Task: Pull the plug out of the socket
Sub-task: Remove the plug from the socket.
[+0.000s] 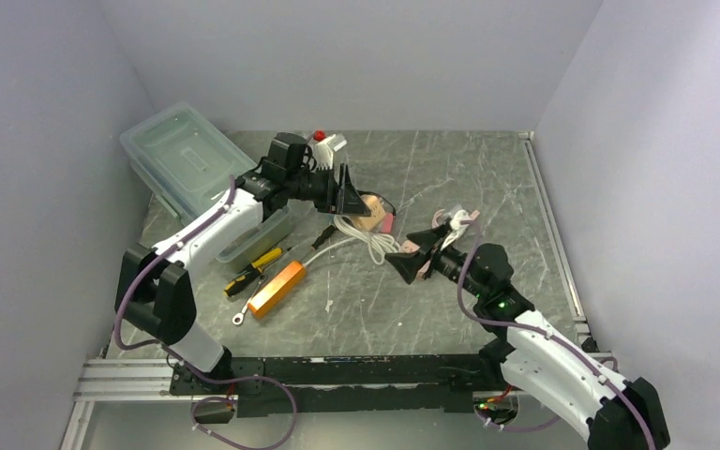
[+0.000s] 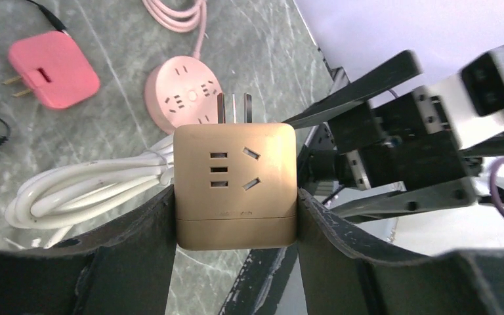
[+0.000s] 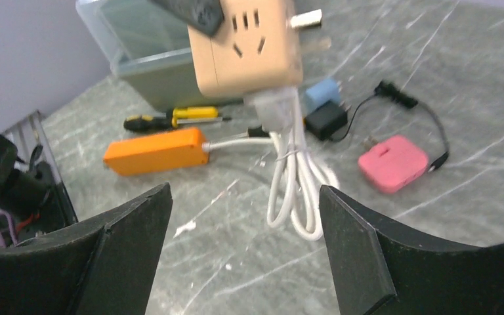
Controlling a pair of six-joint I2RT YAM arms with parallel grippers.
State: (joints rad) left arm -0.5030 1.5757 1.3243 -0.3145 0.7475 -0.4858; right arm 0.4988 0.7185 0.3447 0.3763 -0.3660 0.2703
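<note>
1. Black fingers (image 2: 131,252) of the left gripper (image 2: 235,197) pinch the tan plug cube (image 2: 235,157) by two opposite sides, holding it above the table (image 1: 487,187).
2. On the cube's far end, three metal prongs stand bare in the air, and its socket holes face the left wrist camera.
3. Beyond the cube's prongs, the round pink socket (image 2: 185,98) lies flat on the table, apart from the cube.
4. From the cube's lower side a white cable (image 3: 293,184) hangs to the table in a bundled loop (whether it joins by a plug of its own I cannot tell).
5. Facing the cube and near it, the right gripper (image 3: 244,191) has its fingers spread wide with nothing between them.
6. Beside the cube's cable lie a pink adapter (image 3: 394,163) and a black charger (image 3: 326,121) on one side, and an orange box (image 3: 154,149) and a yellow-handled screwdriver (image 3: 170,118) on the other
</note>
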